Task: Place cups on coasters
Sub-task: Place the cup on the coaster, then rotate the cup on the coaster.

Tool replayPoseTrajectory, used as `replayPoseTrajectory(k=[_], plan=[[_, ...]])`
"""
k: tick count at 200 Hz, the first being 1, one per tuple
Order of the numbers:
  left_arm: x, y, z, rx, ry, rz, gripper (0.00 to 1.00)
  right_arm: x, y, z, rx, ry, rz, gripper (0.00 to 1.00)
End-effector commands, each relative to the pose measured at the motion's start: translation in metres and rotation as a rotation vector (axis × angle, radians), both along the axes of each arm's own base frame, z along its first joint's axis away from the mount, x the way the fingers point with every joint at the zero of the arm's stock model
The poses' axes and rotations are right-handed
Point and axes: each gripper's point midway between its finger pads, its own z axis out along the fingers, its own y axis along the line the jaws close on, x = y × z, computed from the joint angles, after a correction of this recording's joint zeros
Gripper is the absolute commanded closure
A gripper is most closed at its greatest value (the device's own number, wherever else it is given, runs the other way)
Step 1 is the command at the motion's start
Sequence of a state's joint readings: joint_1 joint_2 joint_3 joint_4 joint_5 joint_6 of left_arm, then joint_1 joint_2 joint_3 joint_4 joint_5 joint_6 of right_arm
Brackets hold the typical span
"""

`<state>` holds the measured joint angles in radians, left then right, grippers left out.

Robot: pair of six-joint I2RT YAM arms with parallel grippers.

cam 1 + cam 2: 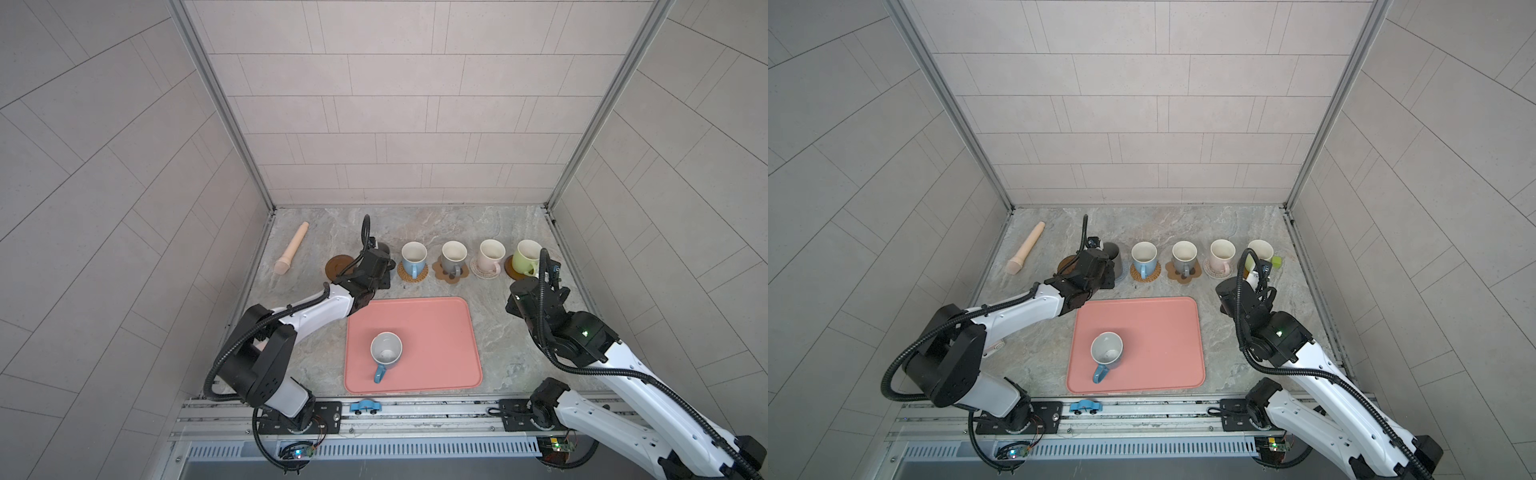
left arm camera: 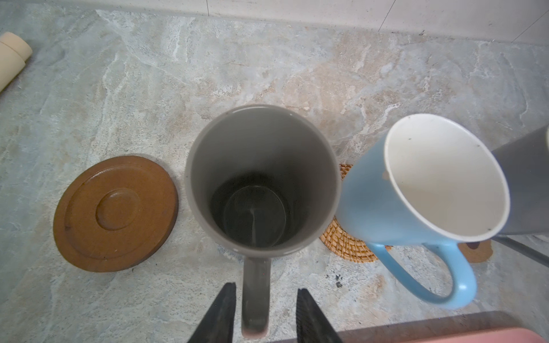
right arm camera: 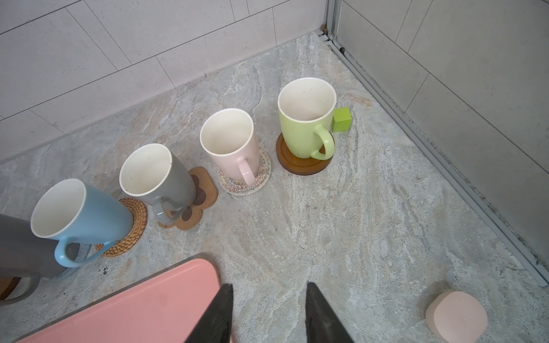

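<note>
Far left of marble counter [image 2: 148,89]: tall dark grey ceramic mug [image 2: 261,178] upright between bare brown wooden disc coaster [image 2: 116,212] and light blue mug [image 2: 416,190]; left gripper [image 2: 266,288] parted, straddling its handle, gaps either side; right gripper [image 3: 267,285] parted, empty.

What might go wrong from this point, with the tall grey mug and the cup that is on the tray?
1. The left fingers closely straddle the handle of the dark grey mug. A skewed retreat could snag it and tip that tall mug, probably into the light blue mug close beside it.
2. The empty brown wooden disc lies right beside the dark grey mug, so setting the pale grey mug there from the pink tray could knock it.
</note>
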<state>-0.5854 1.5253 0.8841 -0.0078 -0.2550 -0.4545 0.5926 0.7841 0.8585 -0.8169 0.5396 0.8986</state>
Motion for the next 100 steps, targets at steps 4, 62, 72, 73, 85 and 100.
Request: replayPoseTrajectory(k=[4,62,72,73,85,100], plan=[[-0.0065,0.0032,0.0059,-0.024,-0.002,0.025,0.59,-0.0018,-0.006,0.0001,-0.005,-0.01,-0.028,0.57],[-0.0113,-0.0018,0.0108,-0.071,0.01,0.025,0.58,-0.0016,-0.0056,0.0,-0.001,-0.011,-0.028,0.57],[-0.0113,-0.0025,0.0107,-0.075,0.012,0.024,0.58,-0.0019,-0.0059,-0.0003,-0.003,-0.009,-0.028,0.57],[-0.0115,-0.0027,0.0102,-0.076,0.013,0.023,0.58,-0.0018,-0.0057,-0.0003,-0.002,-0.009,-0.027,0.57],[-0.012,-0.0037,0.0095,-0.08,0.018,0.02,0.57,-0.0022,-0.0058,-0.0009,-0.002,-0.008,-0.028,0.57],[-0.0128,-0.0052,0.0096,-0.089,0.021,0.017,0.57,-0.0023,-0.006,0.0,-0.001,-0.011,-0.028,0.57]])
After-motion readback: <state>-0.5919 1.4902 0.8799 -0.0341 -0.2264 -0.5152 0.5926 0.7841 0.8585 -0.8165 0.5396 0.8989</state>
